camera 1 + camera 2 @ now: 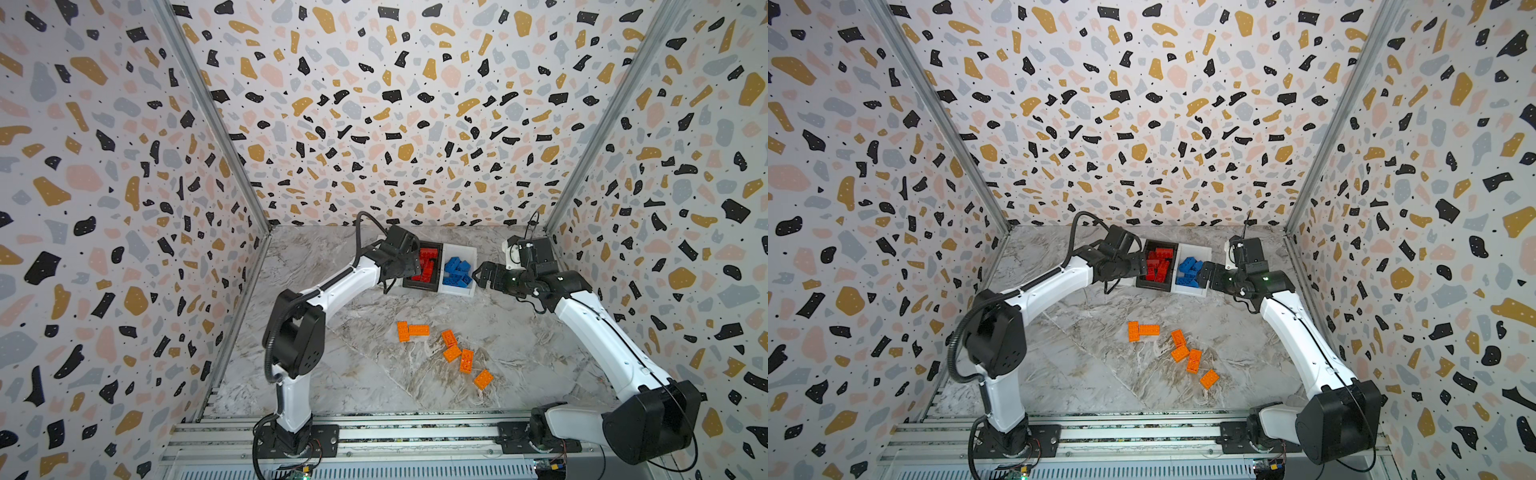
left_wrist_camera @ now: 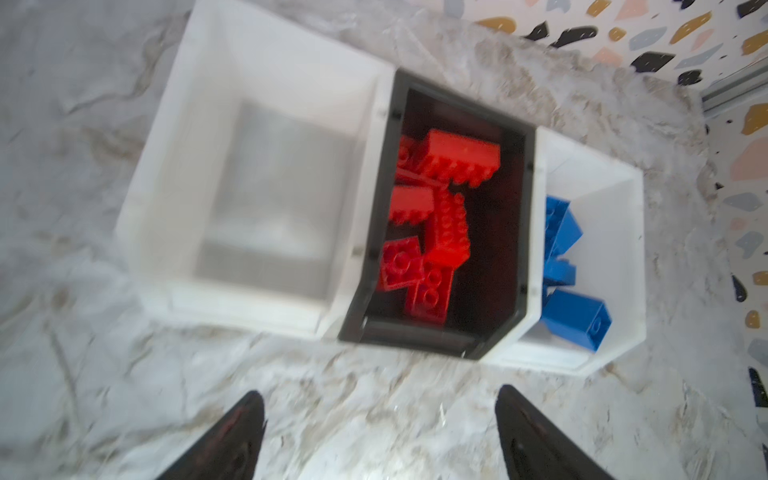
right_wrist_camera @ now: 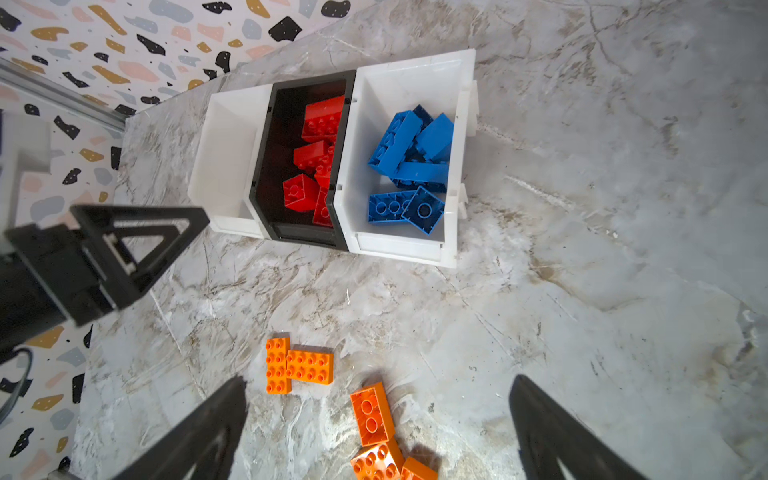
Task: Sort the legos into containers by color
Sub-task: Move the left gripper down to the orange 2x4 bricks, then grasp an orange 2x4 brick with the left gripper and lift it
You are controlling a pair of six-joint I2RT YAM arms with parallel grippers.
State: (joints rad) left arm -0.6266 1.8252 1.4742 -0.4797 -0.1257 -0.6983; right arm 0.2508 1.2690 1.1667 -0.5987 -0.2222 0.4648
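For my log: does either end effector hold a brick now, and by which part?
Nothing is held: the left end effector and the right end effector are both open and empty.

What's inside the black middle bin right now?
Only red legos, piled loosely in the black bin; neither wrist view shows any blue or orange among them. The pile covers the bin floor beneath it, so an exact count isn't possible.

Red plastic bricks (image 3: pixel 320 120) lie in the black middle bin (image 3: pixel 307 240), blue bricks (image 3: pixel 399 145) in the right white bin (image 3: pixel 399 250). 6 orange bricks (image 1: pixel 452 353) lie nearer.
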